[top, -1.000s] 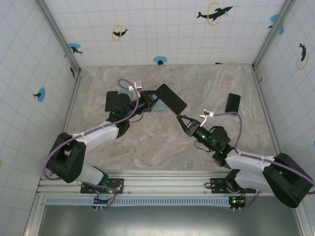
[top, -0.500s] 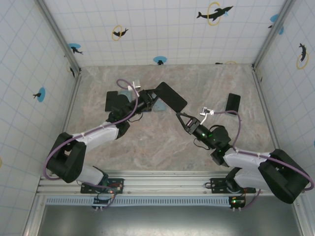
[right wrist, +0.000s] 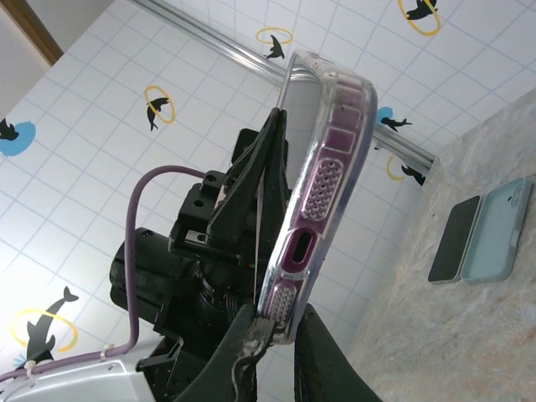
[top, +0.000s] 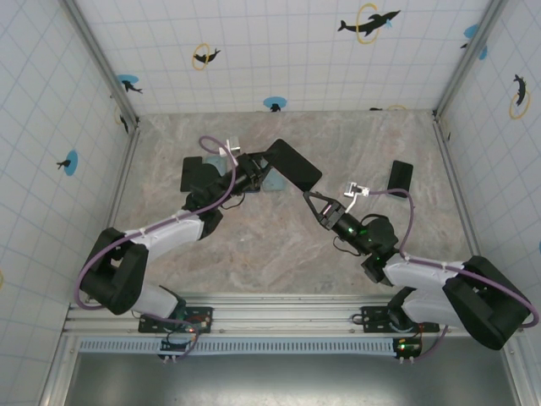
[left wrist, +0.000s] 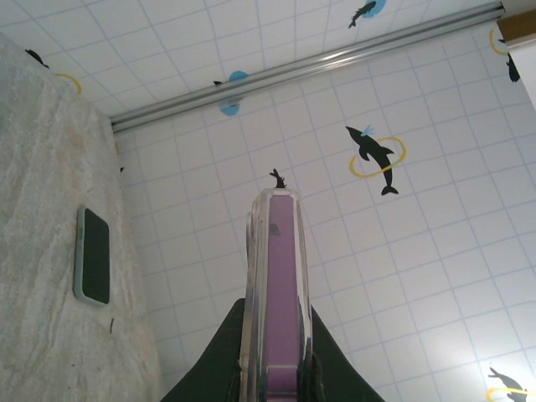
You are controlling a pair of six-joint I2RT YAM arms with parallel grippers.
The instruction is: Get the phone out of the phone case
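A purple phone in a clear phone case [top: 293,167] is held in the air over the middle of the table. My left gripper [top: 260,176] is shut on its left end. In the left wrist view the cased phone [left wrist: 278,276] stands edge-on between the fingers of that gripper [left wrist: 272,373]. My right gripper [top: 310,199] is at the near right corner of the phone. In the right wrist view its jaws [right wrist: 280,322] pinch the case's bottom corner [right wrist: 322,184], by the charging port, with the left gripper [right wrist: 243,193] behind.
A dark phone [top: 400,177] lies on the table at the right; the left wrist view shows it in a green case [left wrist: 93,255]. A black phone [right wrist: 453,239] and a pale green case [right wrist: 497,230] lie side by side on the table. Tiled walls enclose the table.
My right gripper is at the phone's near corner and its jaws have closed on the case. The left gripper has held the phone still.
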